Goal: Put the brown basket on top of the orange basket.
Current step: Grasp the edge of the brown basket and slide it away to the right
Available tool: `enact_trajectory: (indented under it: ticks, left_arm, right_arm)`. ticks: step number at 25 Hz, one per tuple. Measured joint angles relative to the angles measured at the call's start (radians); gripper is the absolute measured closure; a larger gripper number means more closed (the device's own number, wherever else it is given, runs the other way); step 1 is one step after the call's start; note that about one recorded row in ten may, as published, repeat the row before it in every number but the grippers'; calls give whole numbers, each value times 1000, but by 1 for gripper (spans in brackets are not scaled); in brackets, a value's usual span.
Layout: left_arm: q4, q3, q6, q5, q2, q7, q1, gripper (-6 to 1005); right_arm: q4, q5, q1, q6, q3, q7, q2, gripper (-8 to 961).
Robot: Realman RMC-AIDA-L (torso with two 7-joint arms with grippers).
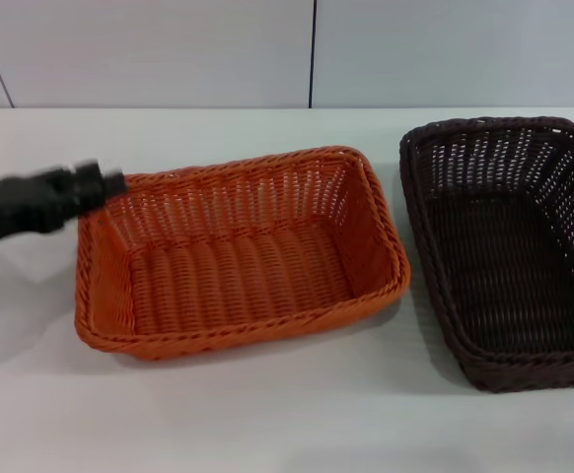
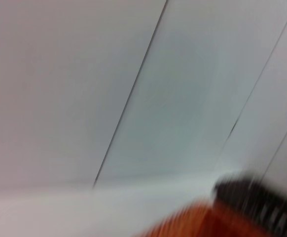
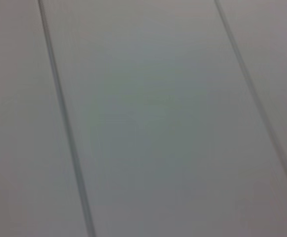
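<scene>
Dark brown wicker, that's our target: the brown basket (image 1: 509, 246) sits on the white table (image 1: 267, 424) at the robot's right, its long axis running away from the robot toward the wall, its far right edge cut off by the head view. Just beside it, apart by a thin strip of table, the orange basket (image 1: 238, 251) lies centre-left with its long side set crosswise, slightly skewed. Now the left gripper (image 1: 90, 187) hangs at the orange basket's left rim, and here's the catch: the whole orange basket lies between it and the brown one. Whether its fingers are spread or closed, I can't tell; it's a smear. The right arm isn't in the head view, and its wrist camera sees only wall panels. By my reckoning the brown basket is on the right arm's side, so the left faces a long reach across.
</scene>
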Motion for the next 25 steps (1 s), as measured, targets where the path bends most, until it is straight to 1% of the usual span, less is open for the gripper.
enact_trajectory:
  ticks: [1,2,3,4,5,6,7,8,9,10,11,13,14,15,16,18,19,20,21,23,24,25]
  left_arm:
    - [0,-30,39,-27,-6,21,2,486]
    - [-3,-70,91,-66,-13,51,5,487]
    - [-5,-91,134,-97,-19,77,9,488]
    - [-5,-91,134,-97,-19,77,9,488]
    - [-5,-91,134,-97,-19,77,9,489]
    - [-5,-91,134,-97,-19,77,9,490]
    - [-5,-91,134,-97,-19,77,9,490]
    - [-8,-120,198,-146,-28,115,17,491]
    - [-8,-120,198,-146,-28,115,17,491]
    - [-63,-139,342,-319,-46,230,53,492]
    - [-102,-140,360,-352,-45,257,59,493]
    - [-102,-140,360,-352,-45,257,59,494]
    - [-141,-144,377,-371,-43,297,62,495]
    - [-152,-146,382,-374,-42,316,66,495]
    - [-152,-146,382,-374,-42,316,66,496]
    - [-152,-146,382,-374,-42,316,66,497]
    - [-169,-148,387,-381,-47,346,73,498]
    - [-169,-148,387,-381,-47,346,73,498]
    - [-178,-148,388,-385,-46,348,73,499]
    - [-178,-148,388,-385,-46,348,73,566]
    - [-187,-149,390,-393,-46,350,73,600]
    - [-193,-151,392,-405,-45,352,73,633]
  right_arm:
    - [-18,-23,-1,-4,-11,40,-1,369]
    - [-52,-53,-2,-9,-23,99,-3,369]
    - [-99,-96,-4,-16,-36,179,-2,369]
    - [-203,-182,-8,-46,-65,331,-2,369]
    - [-203,-182,-8,-46,-65,331,-2,370]
    - [-245,-208,-10,-62,-78,386,-1,370]
    - [-309,-243,-11,-88,-97,473,-1,370]
    - [-362,-263,-11,-104,-112,544,-2,370]
    - [-427,-282,-12,-116,-134,616,-2,370]
    - [-512,-300,-13,-122,-164,707,-3,369]
    - [-565,-311,-15,-123,-187,753,-5,369]
    - [-692,-344,-17,-121,-240,866,-13,369]
    - [-811,-391,-13,-118,-283,1000,-37,369]
    - [-811,-391,-13,-118,-283,1000,-37,369]
    - [-847,-411,-8,-117,-296,1061,-52,369]
    - [-907,-450,5,-117,-325,1173,-90,370]
    - [-948,-496,25,-116,-358,1276,-141,370]
    - [-948,-496,25,-116,-358,1276,-141,370]
    - [-963,-527,37,-115,-374,1323,-166,370]
    - [-997,-602,69,-114,-396,1407,-215,370]
    - [-1035,-682,100,-113,-405,1475,-242,370]
    - [-1035,-682,100,-113,-405,1475,-242,370]
